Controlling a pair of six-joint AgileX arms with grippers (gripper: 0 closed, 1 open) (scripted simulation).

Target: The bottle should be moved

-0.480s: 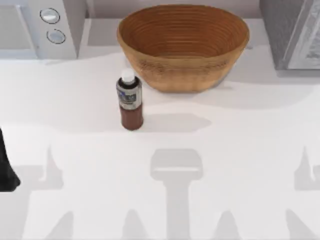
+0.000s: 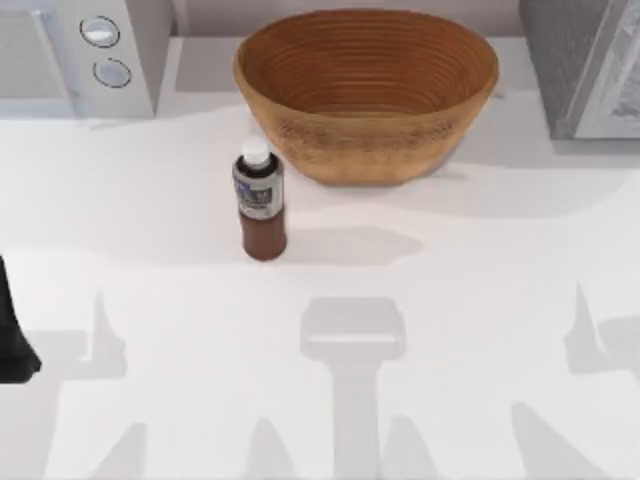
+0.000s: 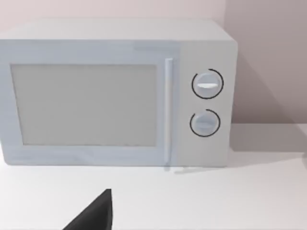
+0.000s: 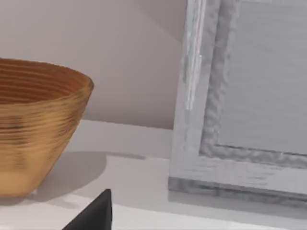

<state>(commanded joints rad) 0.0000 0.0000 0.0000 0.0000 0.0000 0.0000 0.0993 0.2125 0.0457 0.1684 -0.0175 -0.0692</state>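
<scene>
While the bottle (image 2: 261,205) stands upright on the white table (image 2: 470,290), a little left of the top view's centre, nothing touches it. Its white cap points up, the grey-blue label wraps the upper body, and the reddish-brown contents show below. It sits just in front of the lower left edge of the woven basket (image 2: 366,95), near it but apart. The basket fills the upper middle of the top view.

A white microwave (image 2: 85,50) with two round dials occupies the upper left corner, and a grey framed appliance (image 2: 585,65) stands in the upper right corner.

A dark piece of the left arm (image 2: 12,345) shows at the left edge of the top view, low down and well apart from the bottle. In the left wrist view a dark wedge of the left gripper (image 3: 93,215) points toward the microwave. In the right wrist view a like wedge of the right gripper (image 4: 93,215) lies before the basket's side and the grey appliance. Whether either pincer is apart or together I cannot make out.
</scene>
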